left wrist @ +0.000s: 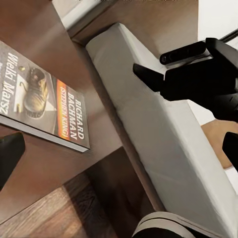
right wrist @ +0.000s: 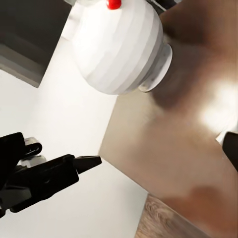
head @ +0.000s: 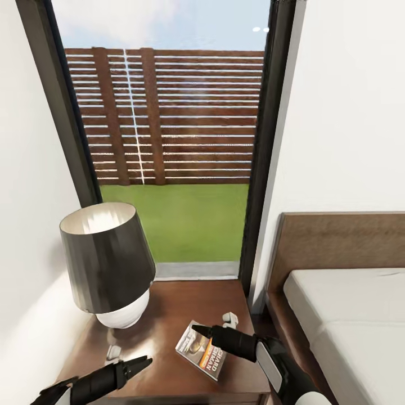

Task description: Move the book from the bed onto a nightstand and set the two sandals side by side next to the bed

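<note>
The right gripper [head: 205,332] overlaps the book [head: 203,351], so whether its jaws touch the cover cannot be told. The lamp [head: 109,264] hides part of the nightstand [head: 169,315]. The bed [head: 349,315] is cut off by the head view's right and bottom edges.

On the nightstand surface [head: 169,304] the lamp [head: 109,264] blocks the wall-side half, the book [head: 202,350] lies toward the bed [head: 349,315], leaving bare wood between them.

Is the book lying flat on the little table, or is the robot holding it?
Lying flat. The book rests cover-up on the nightstand; the right gripper hovers over it, jaws apart.
</note>
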Motion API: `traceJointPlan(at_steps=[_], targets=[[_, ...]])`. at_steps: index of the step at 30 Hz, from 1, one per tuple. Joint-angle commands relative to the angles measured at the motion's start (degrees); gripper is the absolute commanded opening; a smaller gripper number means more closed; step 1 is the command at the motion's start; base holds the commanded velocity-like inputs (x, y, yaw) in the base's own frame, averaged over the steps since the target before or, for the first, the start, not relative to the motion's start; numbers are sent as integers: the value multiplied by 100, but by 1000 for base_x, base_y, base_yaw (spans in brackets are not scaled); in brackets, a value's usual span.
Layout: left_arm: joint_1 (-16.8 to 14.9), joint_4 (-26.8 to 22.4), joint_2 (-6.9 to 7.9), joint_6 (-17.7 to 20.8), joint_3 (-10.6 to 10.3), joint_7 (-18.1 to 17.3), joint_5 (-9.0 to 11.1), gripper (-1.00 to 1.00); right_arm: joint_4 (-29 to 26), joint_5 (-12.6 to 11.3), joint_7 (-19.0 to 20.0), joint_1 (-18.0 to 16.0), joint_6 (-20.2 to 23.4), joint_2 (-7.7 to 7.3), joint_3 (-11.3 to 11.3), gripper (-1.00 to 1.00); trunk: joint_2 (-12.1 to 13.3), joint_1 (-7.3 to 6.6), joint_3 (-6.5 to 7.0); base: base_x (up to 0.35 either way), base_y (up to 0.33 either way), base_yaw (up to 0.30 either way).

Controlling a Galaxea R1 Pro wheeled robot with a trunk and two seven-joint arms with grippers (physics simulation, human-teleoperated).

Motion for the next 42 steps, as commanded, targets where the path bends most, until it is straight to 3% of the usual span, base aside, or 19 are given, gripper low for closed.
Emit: traceJointPlan(at_steps=[1,17,31,38,42], targets=[[-4,0,7,60,-38,-7,59,100,2,-47,-7,-2,26,-2,8,100,39,-24,13,0,0,0],[-4,1,1,60,-38,-2,59,100,61,-85,-12,-2,-31,-2,4,100,681,-375,300,0,0,0],[-4,0,1,60,-38,111,55,100,72,-45,-28,6,-544,-2,-3,100,1242,-682,551,0,0,0],[-4,0,-7,60,-38,464,50,100,87,-24,-40,8,-1416,-11,-9,100,1523,-836,677,0,0,0],[-4,0,-13,60,-42,618,50,100,87,-22,-19,20,-1614,-50,-12,100,1683,-924,749,0,0,0]])
